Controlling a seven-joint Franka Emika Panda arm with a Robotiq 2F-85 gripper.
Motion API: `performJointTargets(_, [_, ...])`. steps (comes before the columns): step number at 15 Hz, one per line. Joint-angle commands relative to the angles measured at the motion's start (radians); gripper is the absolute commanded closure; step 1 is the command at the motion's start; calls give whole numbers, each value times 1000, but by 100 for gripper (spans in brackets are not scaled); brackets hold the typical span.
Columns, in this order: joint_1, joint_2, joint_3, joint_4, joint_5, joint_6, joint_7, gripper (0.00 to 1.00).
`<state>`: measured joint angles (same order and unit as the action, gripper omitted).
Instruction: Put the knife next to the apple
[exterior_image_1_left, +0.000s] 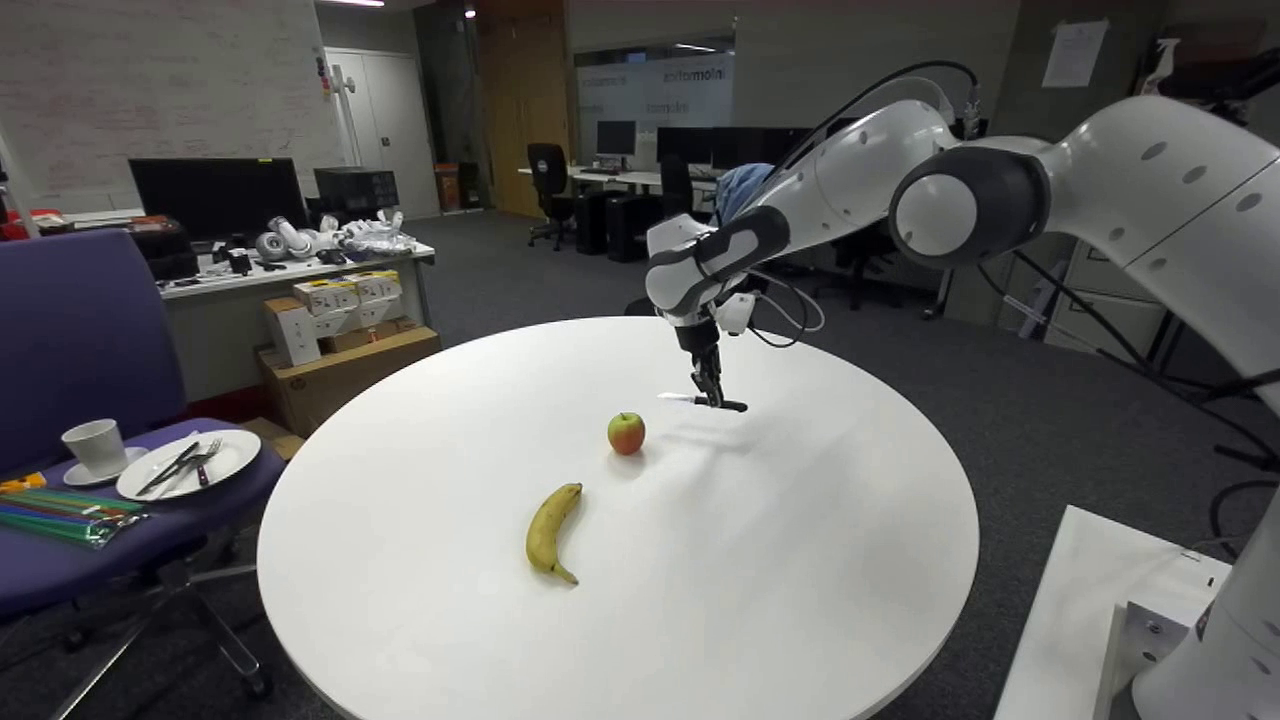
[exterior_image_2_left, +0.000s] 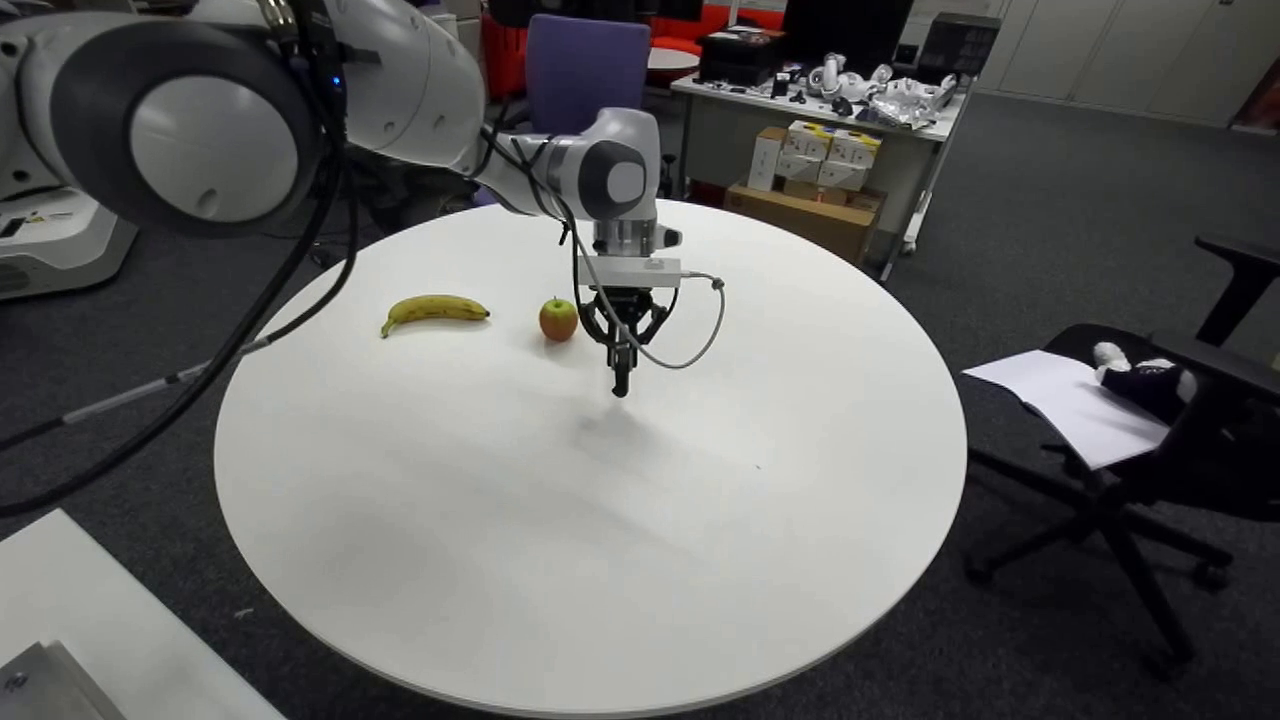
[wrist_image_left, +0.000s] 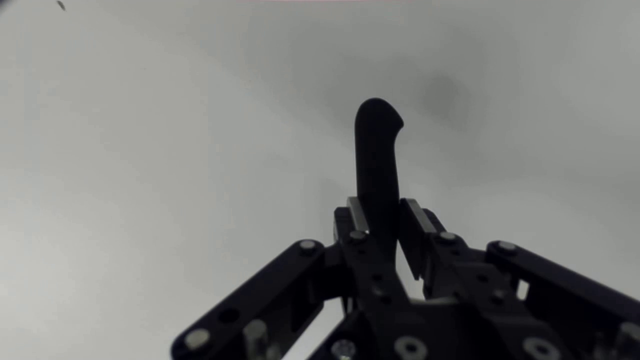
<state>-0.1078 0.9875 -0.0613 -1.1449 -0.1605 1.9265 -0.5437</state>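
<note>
Held across my gripper is the knife, its black handle towards the robot's side and its pale blade pointing towards the apple's side in an exterior view. Both finger pads press on the handle, and in the wrist view the handle's rounded end sticks out past the fingertips; the blade is hidden there. A shadow on the table lies apart from the knife, so it hangs a little above the surface. The red and yellow-green apple rests on the table a short way from the gripper. The wrist view does not show the apple.
A yellow banana lies on the round white table, beyond the apple from the gripper. Beside the table stands a purple chair bearing a plate with cutlery and a cup. A cable loops beside the gripper.
</note>
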Motion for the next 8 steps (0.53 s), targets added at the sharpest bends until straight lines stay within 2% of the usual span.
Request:
performJointTargets(1, [2, -146, 2, -230, -70, 77, 8, 92])
performJointTargets(8, [9, -310, 18, -494, -141, 208, 14, 92])
